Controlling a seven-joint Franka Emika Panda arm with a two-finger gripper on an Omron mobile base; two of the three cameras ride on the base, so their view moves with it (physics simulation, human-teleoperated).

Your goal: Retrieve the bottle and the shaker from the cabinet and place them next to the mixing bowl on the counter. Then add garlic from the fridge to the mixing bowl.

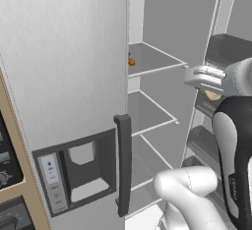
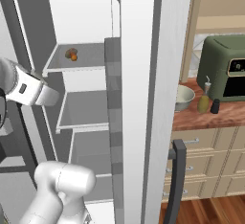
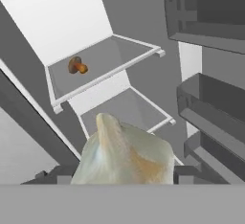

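Garlic [image 3: 123, 153] is held in the gripper [image 1: 212, 92], in front of the open fridge [image 1: 64, 52].

I judge this as the last step: the bottle [image 2: 204, 101] and the dark shaker [image 2: 215, 106] stand already beside the mixing bowl [image 2: 183, 97] on the wooden counter [image 2: 210, 117], far to the right. In the hand view the fingers are clamped on the pale, papery bulb with its pointed top. Next I must bring the hand out past the door bins [image 3: 210, 108] and carry the garlic right to the bowl. A small orange thing [image 3: 77, 66] lies on the smooth grey shelf [image 3: 103, 62].
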